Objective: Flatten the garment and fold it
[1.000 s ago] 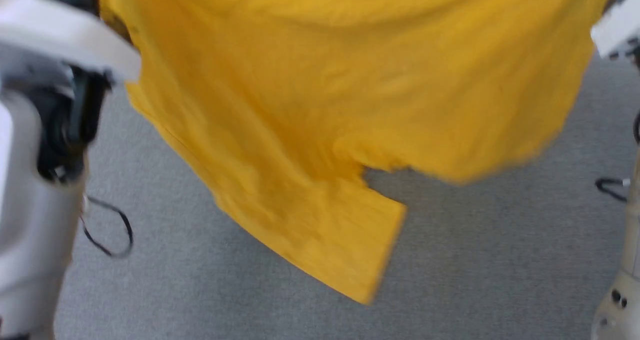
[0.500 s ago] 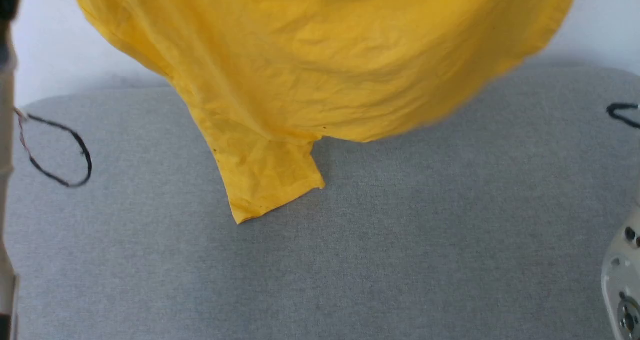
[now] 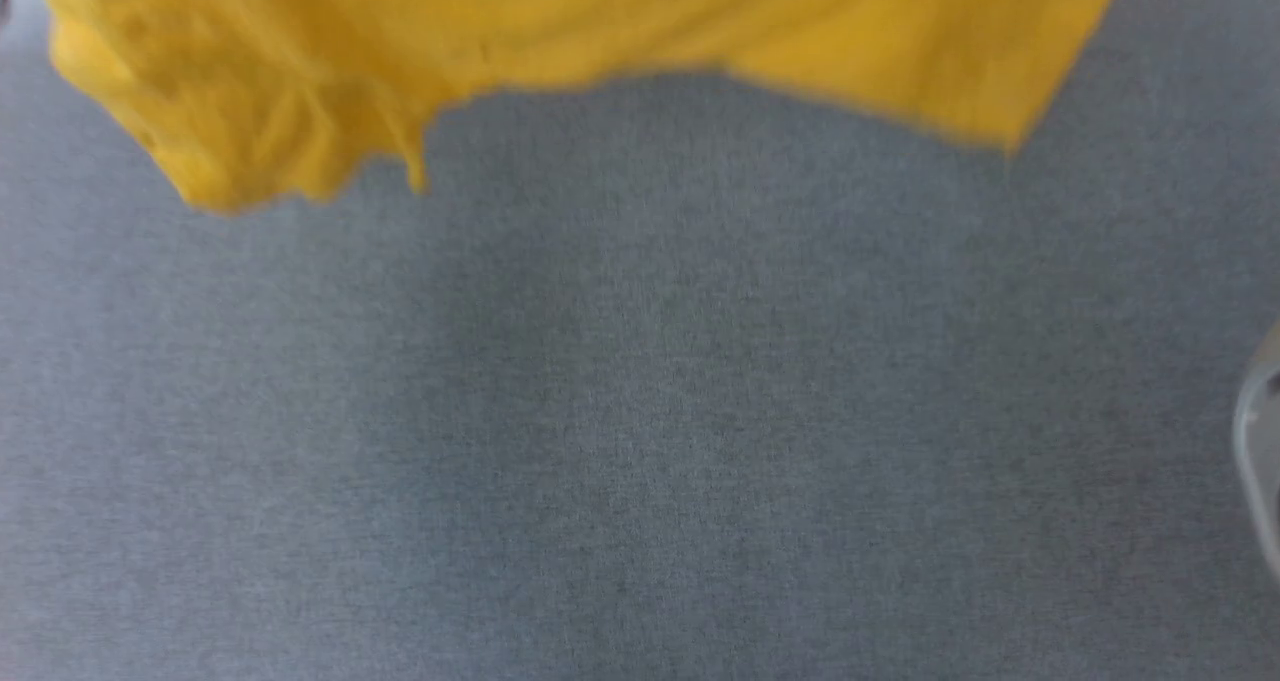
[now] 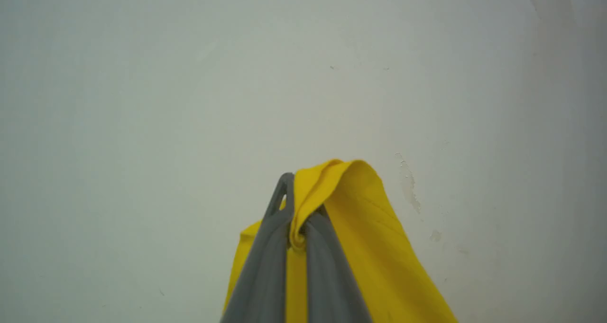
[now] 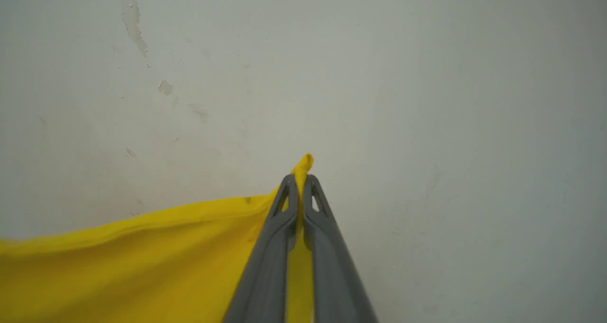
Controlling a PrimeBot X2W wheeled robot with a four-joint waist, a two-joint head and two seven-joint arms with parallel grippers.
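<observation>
Grey, finely woven surface (image 3: 640,441) across the head view, blurred, with a dimmer patch near the middle. In the 2 wrist views, plain pale wall (image 4: 142,100), matte and greenish-white. Scuffed and flaked in places: a ragged peeled streak (image 5: 133,22) high in the right wrist view, smaller chips (image 5: 165,87) a little below it.

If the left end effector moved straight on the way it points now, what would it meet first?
The left end effector, shut on the shirt, points at the pale wall; nothing else shows between, distance unclear.
</observation>
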